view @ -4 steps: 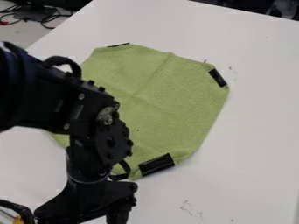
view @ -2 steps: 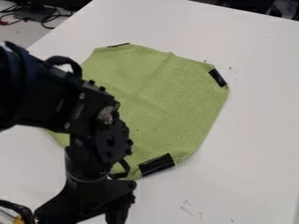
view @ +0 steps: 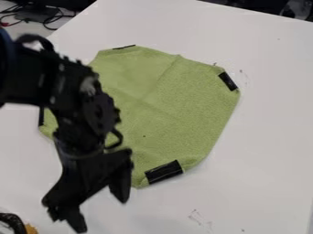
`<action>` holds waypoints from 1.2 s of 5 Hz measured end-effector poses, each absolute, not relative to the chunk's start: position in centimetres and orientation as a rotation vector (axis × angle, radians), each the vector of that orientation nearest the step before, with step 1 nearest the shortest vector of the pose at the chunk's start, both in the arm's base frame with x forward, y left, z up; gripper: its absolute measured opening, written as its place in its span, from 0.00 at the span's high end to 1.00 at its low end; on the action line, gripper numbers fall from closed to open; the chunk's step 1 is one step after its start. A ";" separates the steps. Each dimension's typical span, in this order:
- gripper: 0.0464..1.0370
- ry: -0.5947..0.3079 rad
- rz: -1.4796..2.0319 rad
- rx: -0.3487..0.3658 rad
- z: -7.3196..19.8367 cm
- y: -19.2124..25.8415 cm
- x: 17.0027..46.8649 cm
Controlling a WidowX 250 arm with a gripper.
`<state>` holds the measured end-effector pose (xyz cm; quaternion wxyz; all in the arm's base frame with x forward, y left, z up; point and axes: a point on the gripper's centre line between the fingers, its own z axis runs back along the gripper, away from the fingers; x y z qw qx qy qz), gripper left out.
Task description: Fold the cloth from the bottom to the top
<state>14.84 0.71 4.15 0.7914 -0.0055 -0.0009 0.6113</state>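
- Gripper (view: 101, 215): you have it open, its two fingers spread with a visible gap between the tips, and nothing seen held in it. It hangs just off the cloth's lower-left edge in the view, pointing down. Whether the tips touch the table, you cannot tell from this angle.
- Arm (view: 36, 75): yours comes in from the left, passes in front of the cloth's left part and hides some of it. The joints bend downward to the gripper.
- Cloth (view: 177, 109): green, unfolded and lying spread out on the table, with light creases crossing near its middle.
- Black patches: you will note four, set at the cloth's corners. The bottom patch (view: 164, 171) is the broadest to the eye; the right patch (view: 228, 81) sits on the upper right; the top patch (view: 124, 47) shows as a thin strip; the left patch (view: 41, 116) shows beside your arm.
- Table (view: 263, 137): white, beneath the cloth and all around it, with faint dark scribbles (view: 200, 219) below and to the right of the cloth.
- Beyond the cloth's upper left, past the table's edge: dark cables (view: 49, 19).
- Well below the cloth's left corner: an orange item (view: 30, 229), partly cut off by the view's edge.
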 end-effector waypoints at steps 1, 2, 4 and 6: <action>0.04 -0.017 1.549 -0.017 4.1 2.2 16.6; 0.04 -0.071 1.651 -0.027 3.4 3.1 18.0; 0.04 -0.089 1.752 -0.045 1.8 3.8 19.3; 0.04 -0.048 1.769 -0.018 0.3 3.3 20.1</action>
